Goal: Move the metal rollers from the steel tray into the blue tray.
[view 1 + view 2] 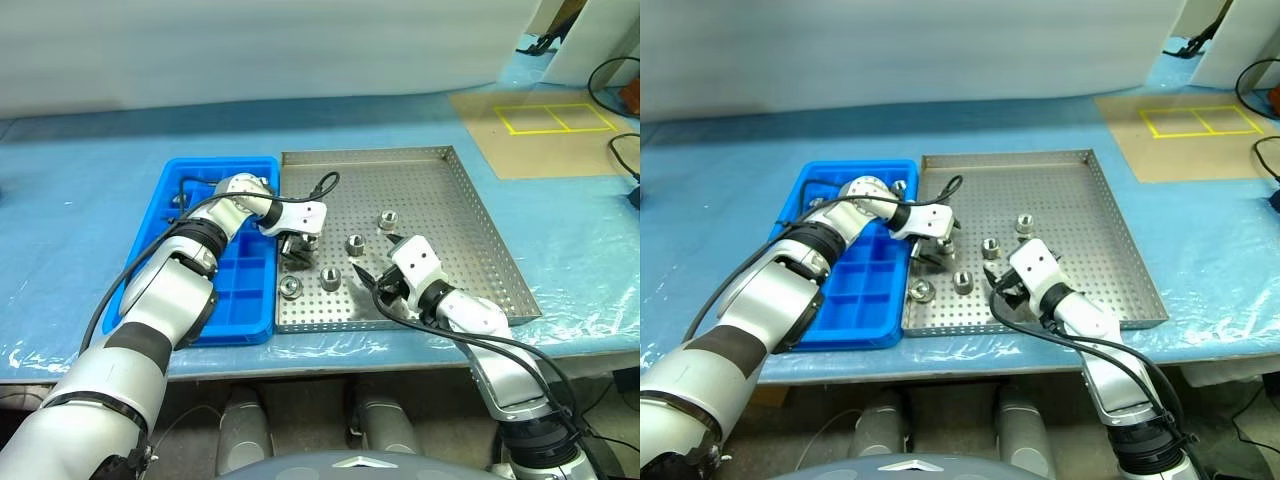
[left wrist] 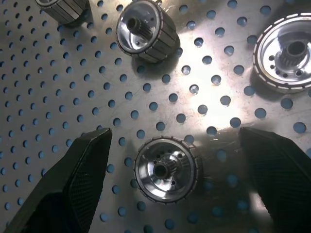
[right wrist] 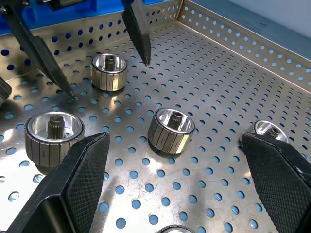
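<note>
The steel tray (image 1: 450, 230) lies mid-table with the blue tray (image 1: 250, 290) against its left side. Several metal rollers rest on the perforated floor: one (image 1: 387, 219) farthest back, one (image 1: 354, 243) in the middle, two (image 1: 329, 278) (image 1: 290, 287) near the front rim. My left gripper (image 1: 296, 252) is over the steel tray's left side and points down, open, its fingers (image 2: 77, 179) on either side of another roller (image 2: 166, 168) without touching it. My right gripper (image 1: 376, 256) hovers low over the steel tray, open and empty, facing the middle roller (image 3: 171, 130).
A blue plastic sheet (image 1: 90, 200) covers the table. A brown board with yellow tape (image 1: 545, 125) lies at the back right, and black cables (image 1: 625, 160) sit at the right edge. The steel tray's right half is bare.
</note>
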You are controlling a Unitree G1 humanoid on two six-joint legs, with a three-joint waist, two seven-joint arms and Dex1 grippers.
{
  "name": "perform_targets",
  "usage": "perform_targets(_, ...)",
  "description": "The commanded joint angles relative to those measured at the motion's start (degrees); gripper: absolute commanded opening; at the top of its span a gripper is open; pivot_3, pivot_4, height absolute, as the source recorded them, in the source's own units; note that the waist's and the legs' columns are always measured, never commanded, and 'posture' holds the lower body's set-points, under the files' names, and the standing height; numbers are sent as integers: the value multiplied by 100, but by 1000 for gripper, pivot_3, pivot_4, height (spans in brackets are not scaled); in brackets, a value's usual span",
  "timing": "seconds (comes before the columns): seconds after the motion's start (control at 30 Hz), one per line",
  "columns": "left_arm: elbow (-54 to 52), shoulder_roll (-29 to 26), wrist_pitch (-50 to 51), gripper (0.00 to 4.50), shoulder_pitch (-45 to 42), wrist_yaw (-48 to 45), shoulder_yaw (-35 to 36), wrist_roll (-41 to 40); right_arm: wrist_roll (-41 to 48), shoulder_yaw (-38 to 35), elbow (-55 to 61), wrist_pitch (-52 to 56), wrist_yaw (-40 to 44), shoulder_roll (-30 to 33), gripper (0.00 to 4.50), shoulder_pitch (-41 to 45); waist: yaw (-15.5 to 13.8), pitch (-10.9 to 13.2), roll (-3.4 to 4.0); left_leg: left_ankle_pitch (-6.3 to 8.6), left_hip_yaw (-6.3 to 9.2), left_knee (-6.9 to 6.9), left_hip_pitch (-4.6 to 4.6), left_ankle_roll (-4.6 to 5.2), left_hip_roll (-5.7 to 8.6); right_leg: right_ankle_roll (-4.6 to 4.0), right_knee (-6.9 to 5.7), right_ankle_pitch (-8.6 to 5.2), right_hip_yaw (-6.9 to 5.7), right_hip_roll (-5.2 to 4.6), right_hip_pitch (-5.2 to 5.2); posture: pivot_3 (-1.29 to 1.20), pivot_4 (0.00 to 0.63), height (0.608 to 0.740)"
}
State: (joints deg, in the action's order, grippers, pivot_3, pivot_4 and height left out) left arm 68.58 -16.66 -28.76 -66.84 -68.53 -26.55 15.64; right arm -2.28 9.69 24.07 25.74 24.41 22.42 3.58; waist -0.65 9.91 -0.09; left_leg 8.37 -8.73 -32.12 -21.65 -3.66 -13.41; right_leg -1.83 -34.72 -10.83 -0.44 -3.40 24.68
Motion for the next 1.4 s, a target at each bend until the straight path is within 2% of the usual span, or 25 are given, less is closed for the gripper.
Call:
perform_targets(0.03, 57, -84, 29, 4427, -3, -78, 39, 134, -88, 1, 330, 10, -65, 25, 4493, 23, 12, 0, 0, 0, 0, 0, 1, 0, -1, 0, 0, 0, 0, 1, 0, -415, 150, 740)
perform_targets(0.3, 200, 49, 348, 4427, 76, 343, 11, 360, -302, 1, 291, 54, -181, 19, 4493, 238, 73, 0, 0, 0, 0, -1, 6, 0, 0, 2, -1, -1, 0, 1, -5, -404, 150, 740)
perform_targets(0.4, 224, 70, 360, 3838, 118, 335, 53, 332, -351, 9, 336, 88, -179, 35, 4500, 251, 80, 0, -1, 0, 0, -2, 15, 0, 0, 3, 0, -2, 1, 0, -15, -404, 150, 740)
perform_targets(0.47, 246, 65, 457, 3197, 107, 376, 54, 369, -395, 25, 373, 128, -179, 49, 4500, 247, 92, 0, -1, 0, 0, -3, 19, 1, 0, 4, 1, -2, 1, 0, -19, -402, 150, 740)
perform_targets(0.6, 248, 35, 512, 3197, 114, 298, 90, 364, -450, 41, 457, 226, -186, 36, 4500, 284, 130, 0, -1, 0, 0, -3, 20, 1, 0, 5, 2, -3, 0, 1, -19, -402, 150, 740)
perform_targets(0.67, 240, 28, 511, 2890, 147, 160, 138, 322, -486, 51, 468, 263, -191, 35, 4500, 327, 140, 0, -1, 1, 0, -3, 19, 1, 0, 5, 3, -3, 0, 1, -19, -401, 150, 740)
perform_targets(0.77, 260, 50, 721, 1999, 145, 187, 220, 303, -501, 56, 454, 295, -180, 27, 4500, 375, 151, 0, -1, 2, 0, -2, 20, 3, -1, 5, 4, -3, 1, 1, -19, -397, 150, 740)
perform_targets(0.83, 231, 17, 725, 1999, 164, -38, 251, 262, -515, 65, 422, 290, -181, 29, 4500, 401, 156, 0, -1, 2, 0, 0, 21, 2, -2, 5, 4, -3, 0, 2, -19, -391, 150, 740)
perform_targets(0.93, 172, -52, 676, 1713, 205, -198, 297, 240, -538, 76, 366, 253, -176, 32, 4500, 432, 165, 0, -1, 3, 0, 0, 22, 3, -2, 5, 5, -3, 1, 3, -19, -386, 150, 740)
perform_targets(1.0, 165, -55, 789, 1713, 194, -121, 355, 211, -540, 82, 335, 232, -175, 22, 4500, 443, 165, 0, -1, 5, 0, 1, 23, 1, -3, 4, 6, -3, 1, 3, -19, -381, 150, 740)
perform_targets(1.13, 30, -65, 976, 1713, 201, -610, 657, -168, -554, 113, 266, 173, -174, 4, 4500, 446, 170, 0, -1, 8, -1, 2, 24, -1, -4, 4, 7, -3, 2, 5, -18, -375, 150, 740)
perform_targets(1.3, -526, -43, 2122, 1713, 137, -1299, 1485, -1162, -492, 81, 304, 193, -122, -16, 4500, 511, 140, 3, -3, 8, -2, 6, 15, -1, -2, 2, 8, -1, 2, 3, -9, -369, 150, 740)
perform_targets(1.4, -1622, -317, 3089, 1713, 359, -1610, 1930, -1780, -82, -107, 402, 412, 134, -78, 4500, 760, 134, 13, -11, 9, -2, 5, 6, 0, -2, -28, 8, 16, 1, 0, -2, -346, 150, 740)
